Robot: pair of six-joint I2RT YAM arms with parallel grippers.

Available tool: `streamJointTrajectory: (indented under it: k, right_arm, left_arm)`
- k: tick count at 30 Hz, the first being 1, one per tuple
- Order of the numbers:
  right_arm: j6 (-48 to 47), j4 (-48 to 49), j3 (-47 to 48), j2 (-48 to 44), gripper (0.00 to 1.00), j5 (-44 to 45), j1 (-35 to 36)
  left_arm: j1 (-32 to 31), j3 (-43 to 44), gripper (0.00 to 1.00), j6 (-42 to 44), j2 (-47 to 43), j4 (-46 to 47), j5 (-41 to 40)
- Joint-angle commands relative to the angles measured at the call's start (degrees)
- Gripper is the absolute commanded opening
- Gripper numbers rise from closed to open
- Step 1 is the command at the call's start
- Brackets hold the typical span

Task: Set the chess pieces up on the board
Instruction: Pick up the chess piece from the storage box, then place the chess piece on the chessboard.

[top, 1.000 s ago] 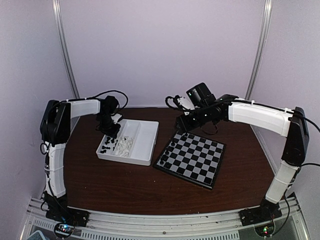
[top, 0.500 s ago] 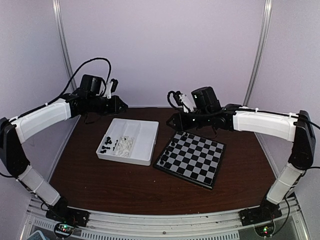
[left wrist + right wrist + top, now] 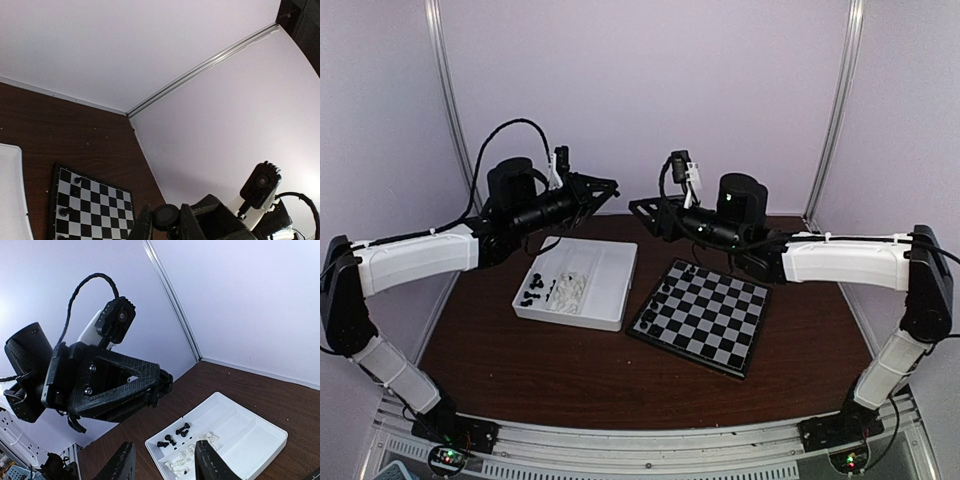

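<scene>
The board (image 3: 705, 318) lies right of centre, with a few black pieces (image 3: 666, 291) along its far-left edge; it also shows in the left wrist view (image 3: 95, 210). My left gripper (image 3: 611, 185) is raised in the air above the tray and is shut on a small black chess piece (image 3: 166, 215). My right gripper (image 3: 634, 206) is also raised, open and empty, its tips facing the left gripper's tips a short way apart. In the right wrist view its fingers (image 3: 122, 462) stand wide apart, with the left gripper (image 3: 112, 385) in front.
A white divided tray (image 3: 605, 300) stands left of the board, holding several black pieces (image 3: 176, 434) and white pieces (image 3: 192, 455) in its left compartments. The brown table is walled by pale panels at the back and sides.
My left arm lifted out of the tray and swung up and right. My right gripper rose from the board's far corner and moved left. The two grippers now face each other in mid-air.
</scene>
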Motion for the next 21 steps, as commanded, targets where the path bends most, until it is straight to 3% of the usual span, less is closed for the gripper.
streamJointTrajectory:
  k: [1, 21]
  right_arm:
    - [1.11, 6.64, 2.27, 2.38, 0.43, 0.84, -0.02]
    - [-1.95, 5.86, 4.27, 3.51, 0.32, 2.85, -0.02]
  left_arm:
    - [-2.05, 1.49, 0.11, -4.3, 1.44, 10.11, -1.53]
    - [-4.0, 1.8, 0.12, -5.15, 3.37, 12.53, -1.03]
